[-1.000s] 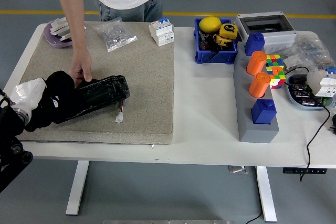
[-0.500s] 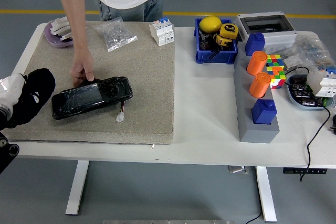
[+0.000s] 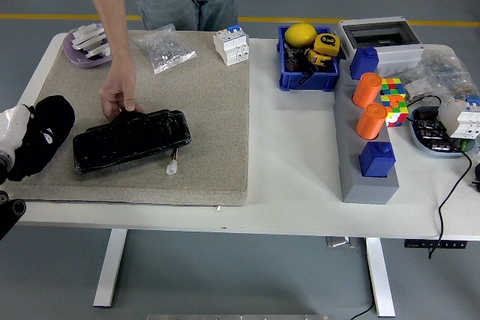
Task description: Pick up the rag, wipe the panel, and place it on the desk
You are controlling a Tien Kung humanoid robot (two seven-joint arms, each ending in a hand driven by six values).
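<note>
The black panel lies on the beige mat at the left, with a small white plug on wires at its near right end. My left hand is at the picture's left edge, shut on the black rag, just left of the panel and apart from it. A person's hand rests on the panel's far left edge and holds it. My right hand is out of view.
On the mat's far side are a purple dish with parts, a clear bag and a white breaker. At the right stand a blue bin, a grey box, orange cylinders and blue blocks.
My left hand has drawn the rag leftward off the panel to the mat's left edge. The person's hand has stayed on the panel's far edge, and the panel has shifted slightly.
</note>
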